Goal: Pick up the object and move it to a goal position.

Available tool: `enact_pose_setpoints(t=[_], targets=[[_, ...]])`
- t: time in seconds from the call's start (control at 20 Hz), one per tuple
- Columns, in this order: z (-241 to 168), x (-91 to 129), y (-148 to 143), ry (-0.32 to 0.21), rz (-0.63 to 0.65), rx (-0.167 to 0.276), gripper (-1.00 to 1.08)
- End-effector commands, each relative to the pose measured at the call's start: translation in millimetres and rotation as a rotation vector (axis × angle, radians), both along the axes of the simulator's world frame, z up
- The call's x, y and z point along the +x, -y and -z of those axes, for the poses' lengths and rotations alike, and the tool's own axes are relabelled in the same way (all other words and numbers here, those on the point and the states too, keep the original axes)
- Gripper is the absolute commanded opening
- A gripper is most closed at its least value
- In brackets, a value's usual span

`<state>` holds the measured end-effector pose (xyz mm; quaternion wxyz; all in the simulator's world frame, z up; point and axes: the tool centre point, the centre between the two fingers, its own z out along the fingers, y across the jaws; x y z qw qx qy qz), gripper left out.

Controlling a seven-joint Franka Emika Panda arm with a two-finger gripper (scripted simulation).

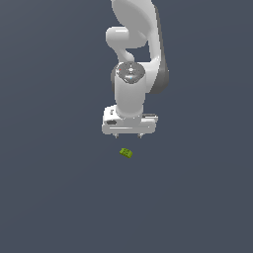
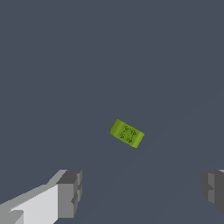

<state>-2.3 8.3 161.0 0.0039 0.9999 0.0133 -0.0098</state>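
So the pincer (image 1: 128, 135) hung spread wide with nothing between its fingers (image 2: 70, 192), and the little lime-green object (image 1: 126, 152) lay tilted on the plain dark counter (image 1: 49, 197) just below it, untouched, with only bare counter around it.

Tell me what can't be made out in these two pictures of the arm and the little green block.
- Green block: too small in the exterior view to read its dark markings; the wrist view shows them only as smudges.
- Gripper: only the finger stubs show in the exterior view; in the wrist view its fingers are cut by the frame edges.
- Arm base: cut off by the exterior view's top edge.
- Goal position: no marker in either view.
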Motion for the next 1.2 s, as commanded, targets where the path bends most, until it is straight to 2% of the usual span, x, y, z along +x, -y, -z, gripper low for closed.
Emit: enact_pose_setpoints(t=[0.0, 0.55, 1.15], targets=[[0, 0, 0, 0.0, 0.0, 0.0, 1.0], [-11, 10, -11, 0.033, -0.037, 0.022, 1.0], [-3, 9, -8, 0.03, -0.104, 0.016, 1.0]])
